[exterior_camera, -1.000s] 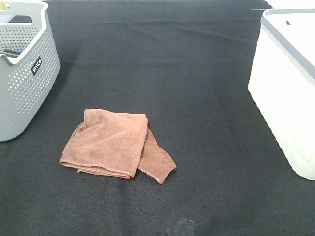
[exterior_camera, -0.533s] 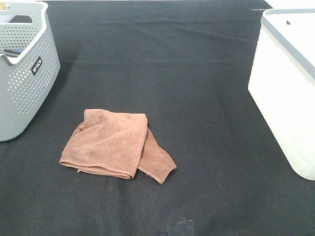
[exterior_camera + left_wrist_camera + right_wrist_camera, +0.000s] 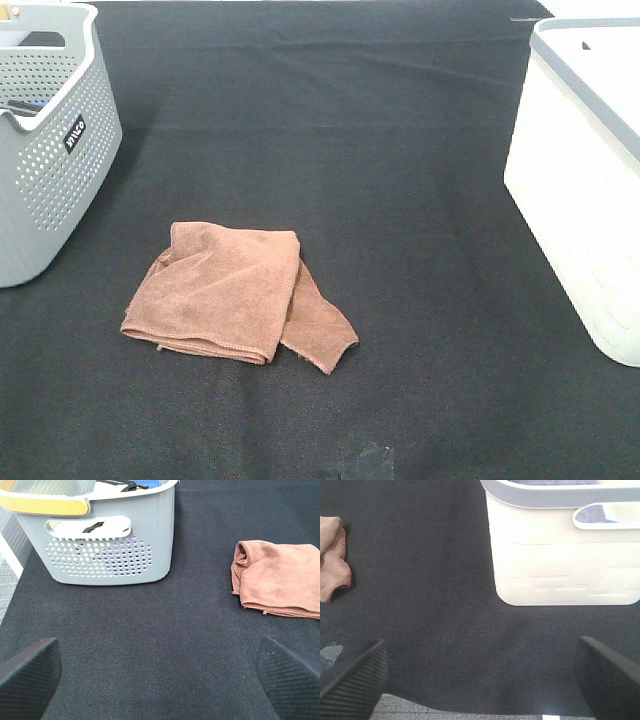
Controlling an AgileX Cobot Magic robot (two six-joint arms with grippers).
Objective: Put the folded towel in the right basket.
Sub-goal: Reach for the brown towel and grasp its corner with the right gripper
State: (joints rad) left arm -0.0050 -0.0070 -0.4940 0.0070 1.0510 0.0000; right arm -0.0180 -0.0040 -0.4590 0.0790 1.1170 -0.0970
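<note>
Towel [image 3: 235, 292], brown and loosely folded, is laid well apart from the right basket [image 3: 585, 190]; left claw [image 3: 160, 676] and right claw [image 3: 480, 677] are spread wide, empty.

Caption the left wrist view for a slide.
Left gripper open over the black table, facing the grey perforated basket, with the folded brown towel lying flat apart from it.

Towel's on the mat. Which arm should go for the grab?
Left, probably. The towel lies left of centre, nearer the grey basket than the white basket. The left pincer is open and faces most of it; the right wrist view catches only its edge.
</note>
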